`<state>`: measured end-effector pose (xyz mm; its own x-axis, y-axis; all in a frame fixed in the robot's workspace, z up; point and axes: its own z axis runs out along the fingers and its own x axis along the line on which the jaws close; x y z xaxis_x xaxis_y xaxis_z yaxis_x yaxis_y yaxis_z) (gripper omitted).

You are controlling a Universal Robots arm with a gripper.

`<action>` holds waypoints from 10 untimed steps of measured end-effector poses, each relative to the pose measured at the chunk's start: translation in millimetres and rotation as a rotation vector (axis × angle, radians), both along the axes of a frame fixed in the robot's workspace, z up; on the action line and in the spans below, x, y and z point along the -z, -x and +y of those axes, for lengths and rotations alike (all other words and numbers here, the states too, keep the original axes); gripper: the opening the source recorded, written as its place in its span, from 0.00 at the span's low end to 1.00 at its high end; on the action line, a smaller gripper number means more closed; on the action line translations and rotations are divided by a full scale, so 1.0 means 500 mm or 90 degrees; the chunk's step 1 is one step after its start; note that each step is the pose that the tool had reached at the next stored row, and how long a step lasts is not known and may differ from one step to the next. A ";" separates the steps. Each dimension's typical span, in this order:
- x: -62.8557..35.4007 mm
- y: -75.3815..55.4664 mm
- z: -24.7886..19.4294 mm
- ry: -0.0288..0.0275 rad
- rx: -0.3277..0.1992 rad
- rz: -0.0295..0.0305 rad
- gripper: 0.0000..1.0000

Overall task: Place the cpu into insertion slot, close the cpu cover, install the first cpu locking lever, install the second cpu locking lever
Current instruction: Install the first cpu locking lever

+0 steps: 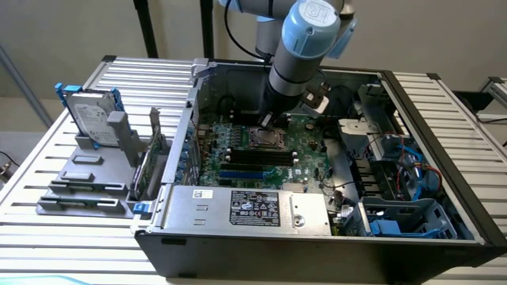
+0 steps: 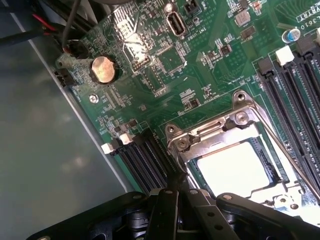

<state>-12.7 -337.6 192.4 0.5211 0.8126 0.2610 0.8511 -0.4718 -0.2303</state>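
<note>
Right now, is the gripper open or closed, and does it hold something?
Gripper: closed, holding nothing visible, beside the cpu cover over the cpu.

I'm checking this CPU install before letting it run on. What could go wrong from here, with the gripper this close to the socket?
1. The shut gripper sits right at the edge of the cpu cover; a small sideways slip might scrape the motherboard or the memory slots beside it.
2. The cpu lies in the insertion slot under the cover; uneven pressing might shift it or strain the slot.
3. The thin locking lever runs along the cover's side and could bend if caught.
</note>
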 end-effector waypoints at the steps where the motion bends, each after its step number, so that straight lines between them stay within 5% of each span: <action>1: 0.000 -0.002 -0.0001 -0.0003 0.000 0.0001 0.11; 4: 0.000 -0.004 -0.0025 -0.0036 0.000 0.0000 0.11; 10: 0.002 -0.004 -0.0091 -0.0182 0.000 0.0000 0.11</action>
